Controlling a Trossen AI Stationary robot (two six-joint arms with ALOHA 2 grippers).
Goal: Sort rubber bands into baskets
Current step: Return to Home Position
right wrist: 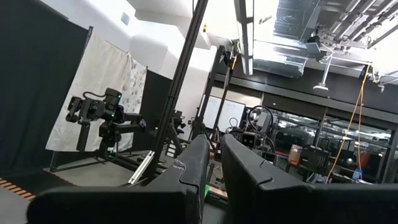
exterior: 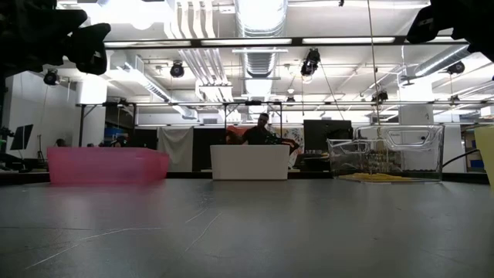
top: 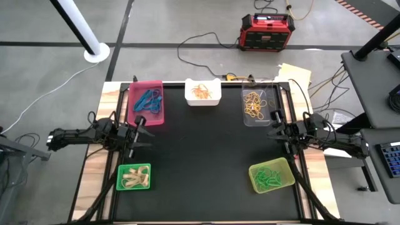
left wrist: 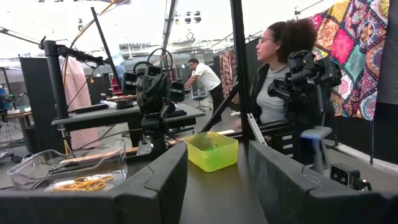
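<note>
The left claw (top: 140, 129) is hovering at the black counter's (top: 200, 156) left edge with its fingers well apart. It is just beside the near end of the magenta-pink plastic basket (top: 132, 103), which is holding blue rubber bands (top: 149, 97). The right claw (top: 275, 129) is hanging at the right edge, showing only a narrow gap, beside the clear plastic basket (top: 245, 117) of yellow bands (top: 253, 104).

Orange bands (top: 201, 91) are lying in the white basket (top: 203, 101) at the far edge. Tan ones (top: 135, 180) are filling the bright green basket (top: 120, 170) toward the near left corner, and green ones (top: 270, 179) the translucent yellow-green basket (top: 252, 170) toward the near right.

No loose band is showing between the claws, so each arm seems to be needing only a pull outward along its own axis.
</note>
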